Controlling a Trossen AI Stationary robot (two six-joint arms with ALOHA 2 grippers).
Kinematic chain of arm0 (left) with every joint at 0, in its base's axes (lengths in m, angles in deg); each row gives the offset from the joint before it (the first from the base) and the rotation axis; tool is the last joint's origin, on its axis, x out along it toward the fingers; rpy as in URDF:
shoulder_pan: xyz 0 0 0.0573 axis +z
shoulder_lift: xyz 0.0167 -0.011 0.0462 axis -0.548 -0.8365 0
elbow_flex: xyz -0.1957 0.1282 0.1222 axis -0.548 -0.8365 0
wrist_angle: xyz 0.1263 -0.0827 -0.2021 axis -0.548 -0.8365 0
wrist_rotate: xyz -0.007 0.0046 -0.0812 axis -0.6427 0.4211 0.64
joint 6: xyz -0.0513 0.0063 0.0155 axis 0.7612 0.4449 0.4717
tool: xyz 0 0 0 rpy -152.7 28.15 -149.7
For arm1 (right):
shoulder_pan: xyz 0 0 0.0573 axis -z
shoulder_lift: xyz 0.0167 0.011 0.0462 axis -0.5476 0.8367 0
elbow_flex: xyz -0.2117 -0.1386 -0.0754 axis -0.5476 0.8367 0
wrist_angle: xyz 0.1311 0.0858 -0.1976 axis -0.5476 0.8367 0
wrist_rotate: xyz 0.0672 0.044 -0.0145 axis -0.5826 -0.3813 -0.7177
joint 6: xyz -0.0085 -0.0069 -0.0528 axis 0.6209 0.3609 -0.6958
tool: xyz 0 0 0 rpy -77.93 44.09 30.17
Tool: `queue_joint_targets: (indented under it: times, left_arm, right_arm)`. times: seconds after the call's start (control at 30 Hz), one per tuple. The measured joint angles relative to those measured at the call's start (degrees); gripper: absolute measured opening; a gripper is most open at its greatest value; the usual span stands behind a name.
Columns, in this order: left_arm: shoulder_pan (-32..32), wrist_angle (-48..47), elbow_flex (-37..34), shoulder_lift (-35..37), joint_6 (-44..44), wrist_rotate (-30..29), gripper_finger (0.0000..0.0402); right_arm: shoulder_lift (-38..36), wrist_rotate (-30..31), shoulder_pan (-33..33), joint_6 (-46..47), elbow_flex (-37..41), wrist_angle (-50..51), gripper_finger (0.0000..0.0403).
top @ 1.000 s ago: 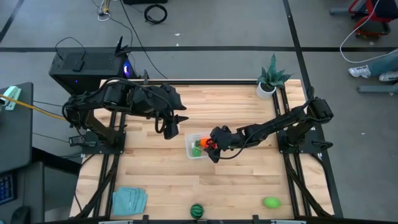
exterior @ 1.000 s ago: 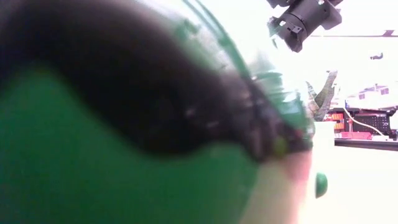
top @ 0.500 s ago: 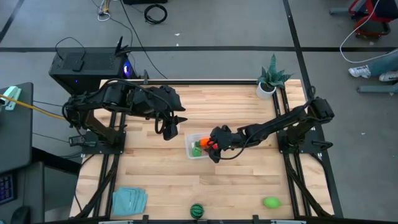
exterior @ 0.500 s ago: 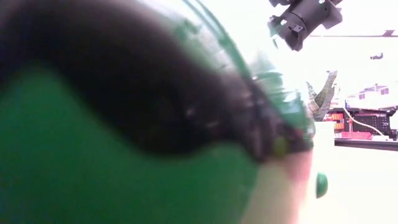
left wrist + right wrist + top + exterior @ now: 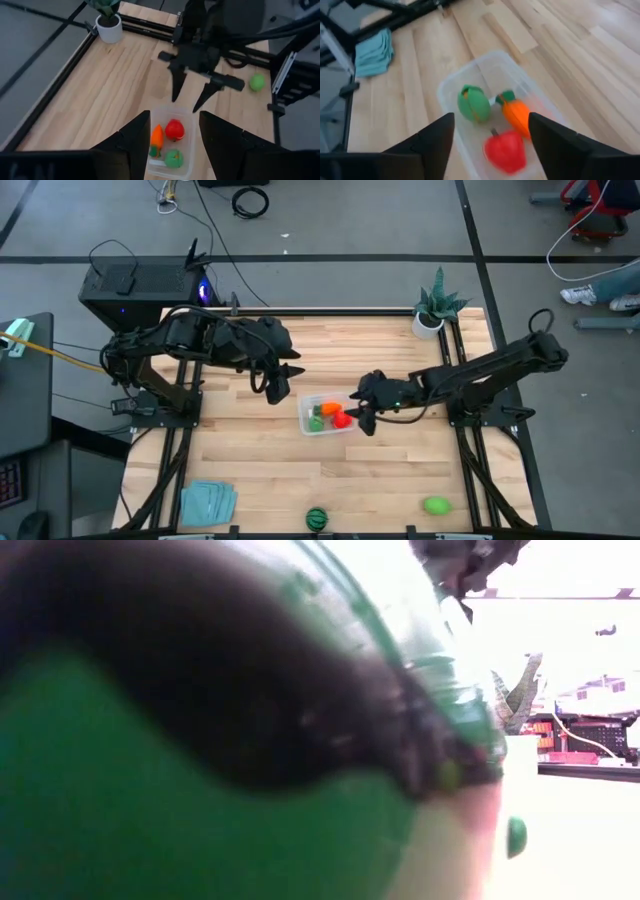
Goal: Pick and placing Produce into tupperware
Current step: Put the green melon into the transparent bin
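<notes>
Grey floor with taped lines and stray cables surrounds your wooden worktop point(image 5: 250, 460), and the clear tupperware point(image 5: 325, 414) sits near its middle; take that box as your landmark for everything else.

Inside the tupperware you have three pieces: an orange carrot point(image 5: 518, 113), a red piece point(image 5: 505, 149) and a green piece point(image 5: 473, 103). Your right pincer point(image 5: 364, 418) hangs just beside the box on the side toward the potted plant's point(image 5: 433, 308) edge of the worktop, its fingers apart and holding nothing, as the left wrist view shows clearly. By my judgement the red piece is delivered and you are between picks.

Your left pincer point(image 5: 277, 388) waits above the worktop just beside the box on the opposite side, fingers also apart and empty.

Two pieces lie well apart from the tupperware, along the front edge: a dark green striped ball point(image 5: 317, 518) almost straight out from the box, and a light green piece point(image 5: 436, 505) off toward the right arm's corner. The striped ball sits so close to the low camera that it fills most of that view. A folded teal cloth point(image 5: 208, 502) lies at the left arm's front corner; leave it.

For the next move, lift the right pincer clear of the box wall, swing toward the light green piece, and come down with the fingers wide. Both remaining pieces look rounded, so expect them to roll if nudged.
</notes>
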Motion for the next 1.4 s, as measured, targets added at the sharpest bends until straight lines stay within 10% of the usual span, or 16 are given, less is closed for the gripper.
queue_joint_targets:
  times: [0.5, 0.97, 1.4]
  left_arm:
    - [0.0, -3.2, 0.0, 0.0, 1.7, 0.1, 0.0129]
    - [-4.0, -3.0, 0.0, 0.0, -7.7, 6.4, 0.0048]
    - [-5.2, 1.0, 0.0, 0.0, -7.4, 6.4, 0.0022]
  right_arm:
    - [-11.7, -1.1, -25.3, 1.7, 0.0, 13.7, 0.0008]
    - [-10.8, -6.5, -44.4, 25.5, 0.0, 19.1, 0.0015]
    - [-9.9, -11.9, -49.2, 35.8, 0.0, 23.0, 0.0035]
